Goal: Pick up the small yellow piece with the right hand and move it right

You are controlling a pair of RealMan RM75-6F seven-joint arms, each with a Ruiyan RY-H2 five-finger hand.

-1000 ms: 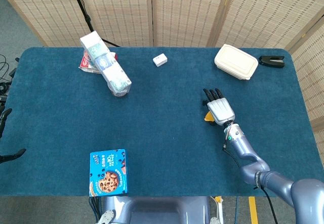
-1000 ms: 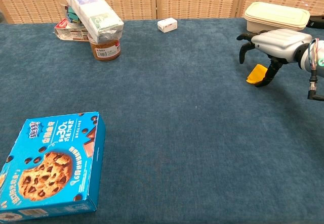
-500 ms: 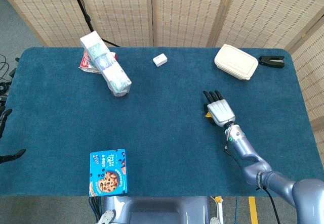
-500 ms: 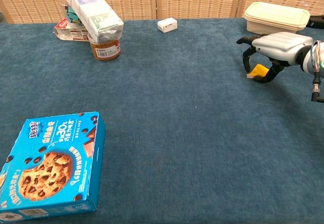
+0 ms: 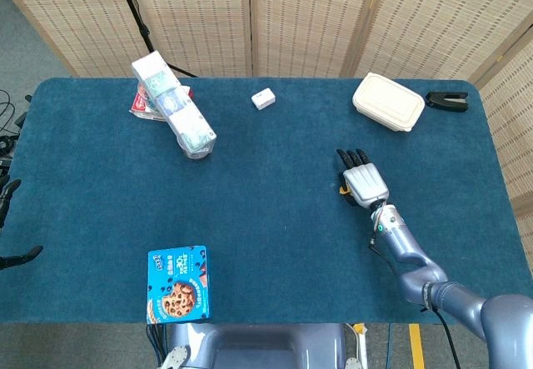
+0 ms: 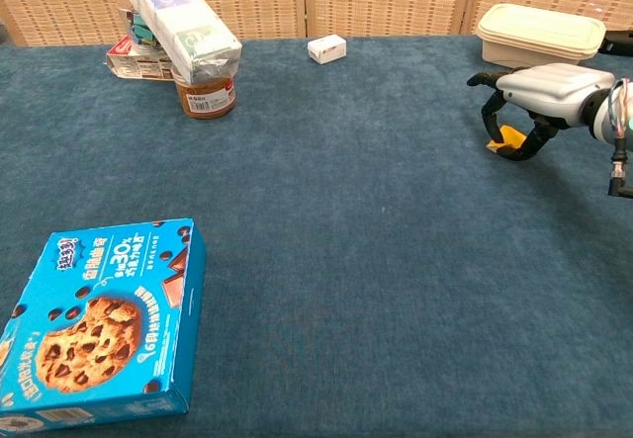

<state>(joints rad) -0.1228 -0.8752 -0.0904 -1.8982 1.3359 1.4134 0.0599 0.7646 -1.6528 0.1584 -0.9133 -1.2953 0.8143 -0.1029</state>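
Observation:
The small yellow piece (image 6: 508, 137) sits under the palm of my right hand (image 6: 539, 92) at the right of the table, pinched between the thumb and the curled fingers (image 6: 489, 119). From the head view only a sliver of the yellow piece (image 5: 341, 190) shows at the left edge of my right hand (image 5: 364, 182), which covers the remainder. The piece is at or just above the blue cloth; I cannot tell whether it touches. My left hand appears only at the left edge of the head view.
A cream lunch box (image 5: 388, 101) stands behind the right hand, a black clip (image 5: 447, 99) beyond it. A small white box (image 5: 263, 98) lies at the back centre. A jar under stacked boxes (image 5: 175, 103) stands back left, a blue cookie box (image 5: 177, 283) front left.
The right hand's fingers have curled in around the yellow piece, which tipped from leaning on the cloth to lying tucked under the palm. The hand shifted slightly right.

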